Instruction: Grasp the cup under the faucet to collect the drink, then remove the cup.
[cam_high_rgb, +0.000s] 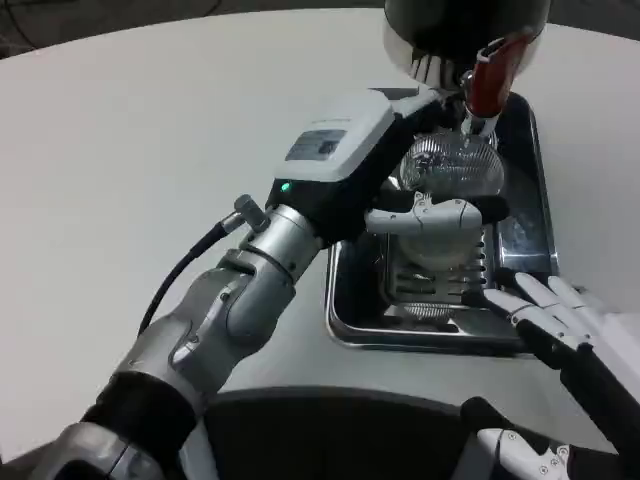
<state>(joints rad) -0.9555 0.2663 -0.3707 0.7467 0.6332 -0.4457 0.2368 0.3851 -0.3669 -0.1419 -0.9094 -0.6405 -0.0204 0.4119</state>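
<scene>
left hand (425, 215) is reaching above the clear cup (450, 175), sitting under the red-handled faucet (488, 80) over the metal tray (430, 325). right hand (560, 310) rests nearby, fingers spread, holding nothing.

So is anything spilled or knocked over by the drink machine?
Nothing stands out. The clear cup stands upright under the faucet, over the metal drip tray. No puddle shows on the white table. The right hand rests open beside the tray.
</scene>
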